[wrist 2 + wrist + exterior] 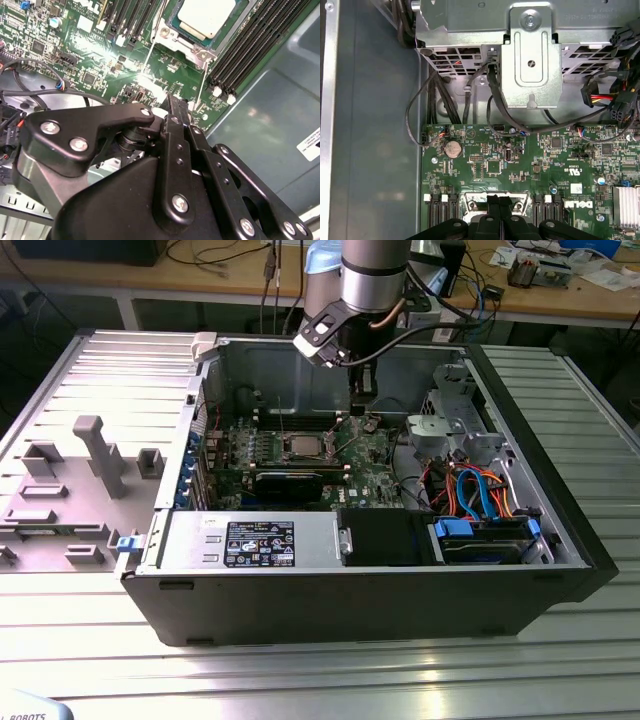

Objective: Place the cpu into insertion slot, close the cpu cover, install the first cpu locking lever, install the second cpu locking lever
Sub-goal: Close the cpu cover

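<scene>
Claw: I read the claw point(170, 100) as pressed together with nothing between its tips. It hangs just beside the socket, low over the green board, presumably so the narrow tip can reach the thin parts there.
Cpu: the cpu point(207, 15) lies flat in the insertion slot point(166, 31), silver top up, so I judge the placing done.
Cover: a silver frame, which I take for the cpu cover point(187, 37), lies round the chip and looks lowered; I cannot tell whether it is fully down.
Levers: a wire lever point(148, 57) and a second wire lever point(201, 85) stick out from the socket corners, apparently unlatched.
Setting: the open computer case point(350, 590) lies on its side on the ribbed desk point(100, 640), which puts the board facing up for the arm.
</scene>
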Available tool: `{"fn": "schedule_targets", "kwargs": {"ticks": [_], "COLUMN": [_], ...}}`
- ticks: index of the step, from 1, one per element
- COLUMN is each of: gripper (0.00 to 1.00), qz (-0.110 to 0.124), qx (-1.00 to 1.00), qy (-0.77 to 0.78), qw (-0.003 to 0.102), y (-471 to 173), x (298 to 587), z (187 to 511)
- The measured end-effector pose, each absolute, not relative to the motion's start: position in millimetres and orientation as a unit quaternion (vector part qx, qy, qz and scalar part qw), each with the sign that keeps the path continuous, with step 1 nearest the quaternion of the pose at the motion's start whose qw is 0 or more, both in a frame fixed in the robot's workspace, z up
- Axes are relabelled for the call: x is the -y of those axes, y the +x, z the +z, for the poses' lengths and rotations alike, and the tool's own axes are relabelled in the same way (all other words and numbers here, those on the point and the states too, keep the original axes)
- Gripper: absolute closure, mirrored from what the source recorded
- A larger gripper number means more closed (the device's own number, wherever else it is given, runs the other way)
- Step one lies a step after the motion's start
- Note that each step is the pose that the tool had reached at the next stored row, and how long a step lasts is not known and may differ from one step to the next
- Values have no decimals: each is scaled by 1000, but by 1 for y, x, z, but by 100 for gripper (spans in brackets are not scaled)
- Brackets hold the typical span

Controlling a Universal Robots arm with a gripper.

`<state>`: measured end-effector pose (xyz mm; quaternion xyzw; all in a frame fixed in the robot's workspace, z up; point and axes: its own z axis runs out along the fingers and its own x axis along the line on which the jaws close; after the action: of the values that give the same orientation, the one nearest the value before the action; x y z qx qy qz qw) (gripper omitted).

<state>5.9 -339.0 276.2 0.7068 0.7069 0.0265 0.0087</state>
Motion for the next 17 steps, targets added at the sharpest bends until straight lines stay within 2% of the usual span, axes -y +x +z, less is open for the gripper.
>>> {"fn": "schedule_targets", "kwargs": {"ticks": [17], "gripper": [89], "qz": [27], "qx": [-707], "qy": [707], "qw": [9], "y": [11], "x": [339], "z": [275]}}
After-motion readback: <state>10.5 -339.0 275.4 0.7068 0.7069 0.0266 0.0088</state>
